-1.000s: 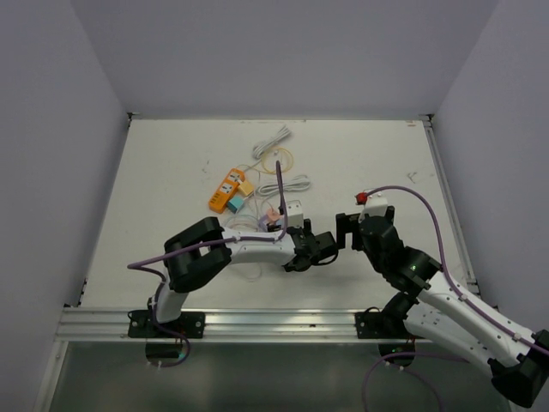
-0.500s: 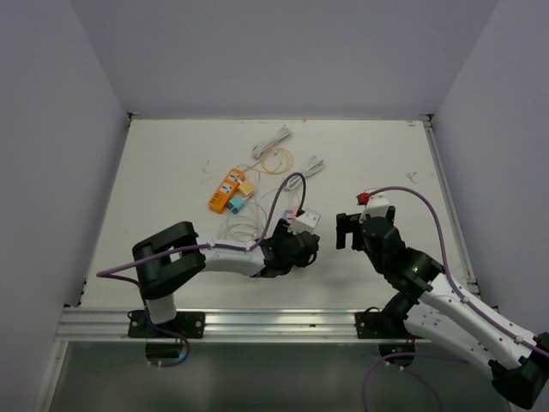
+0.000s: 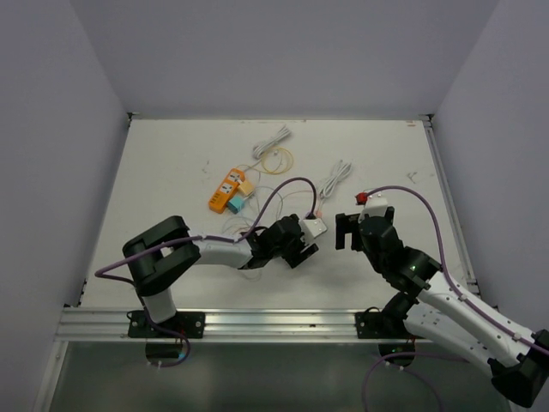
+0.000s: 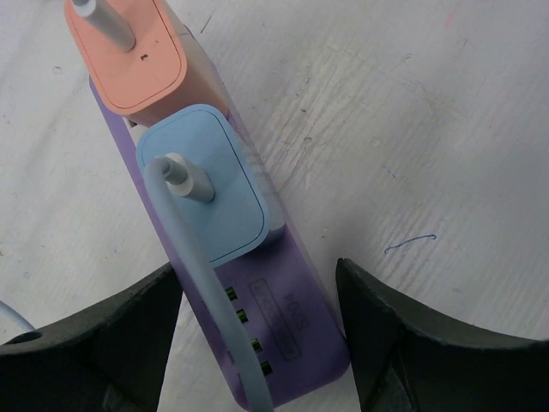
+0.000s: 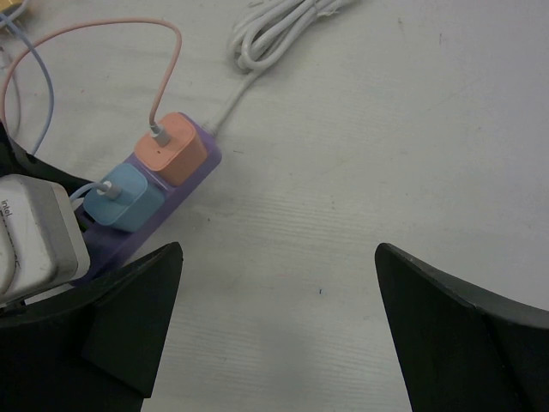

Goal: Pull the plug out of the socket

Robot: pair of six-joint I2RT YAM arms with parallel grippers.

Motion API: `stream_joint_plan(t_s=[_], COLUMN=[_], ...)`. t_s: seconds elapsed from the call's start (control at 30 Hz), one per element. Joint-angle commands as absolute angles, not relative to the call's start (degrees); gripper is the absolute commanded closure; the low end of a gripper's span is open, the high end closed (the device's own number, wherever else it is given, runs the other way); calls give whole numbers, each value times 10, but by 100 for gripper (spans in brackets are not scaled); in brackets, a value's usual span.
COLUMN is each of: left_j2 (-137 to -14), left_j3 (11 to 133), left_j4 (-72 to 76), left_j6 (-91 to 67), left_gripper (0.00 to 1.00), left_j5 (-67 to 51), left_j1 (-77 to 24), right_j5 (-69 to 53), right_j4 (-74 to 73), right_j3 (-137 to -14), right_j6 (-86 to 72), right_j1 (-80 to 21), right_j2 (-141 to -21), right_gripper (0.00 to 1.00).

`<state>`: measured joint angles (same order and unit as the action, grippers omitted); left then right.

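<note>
A purple socket strip [image 4: 283, 318] lies on the white table with an orange plug [image 4: 129, 56] and a light-blue plug [image 4: 206, 184] pushed into it, each with a thin cable. My left gripper [image 4: 257, 287] is shut on the strip's near end, one finger against each long side. The right wrist view shows the strip [image 5: 184, 184], orange plug [image 5: 170, 148] and blue plug [image 5: 124, 197] at the left. My right gripper [image 5: 276, 257] hangs open over bare table just right of them. From above, the left gripper [image 3: 298, 247] and right gripper [image 3: 345, 230] are close together.
The strip's white cord bundle [image 3: 336, 176] lies behind the grippers. An orange and teal cluster of small devices [image 3: 230, 190] and a coiled white cable [image 3: 274, 142] sit farther back left. Thin pink and blue cables [image 5: 103, 34] loop left of the strip.
My left arm has swung and turned its wrist, taking the strip along. The white cord bundle has slid to the right. The right arm has stayed still.
</note>
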<state>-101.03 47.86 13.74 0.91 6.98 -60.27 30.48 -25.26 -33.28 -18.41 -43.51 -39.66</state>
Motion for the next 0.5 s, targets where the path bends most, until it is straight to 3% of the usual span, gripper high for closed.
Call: stream_joint_plan(t_s=[0.0, 0.17, 0.47], left_j2=[-988, -959, -910], left_j3=[484, 490, 562], left_j4=[168, 170, 91], left_j6=[62, 37, -33], left_gripper=[35, 1, 0], left_j5=[21, 38, 146], left_j1=[-601, -601, -600], right_j5=[314, 316, 316], right_j4=[-245, -256, -271], right_j3=[-347, -355, -360], right_j6=[-189, -183, -179], right_j1=[-438, -437, -437], right_j2=[-391, -385, -374], right_gripper=[1, 1, 1])
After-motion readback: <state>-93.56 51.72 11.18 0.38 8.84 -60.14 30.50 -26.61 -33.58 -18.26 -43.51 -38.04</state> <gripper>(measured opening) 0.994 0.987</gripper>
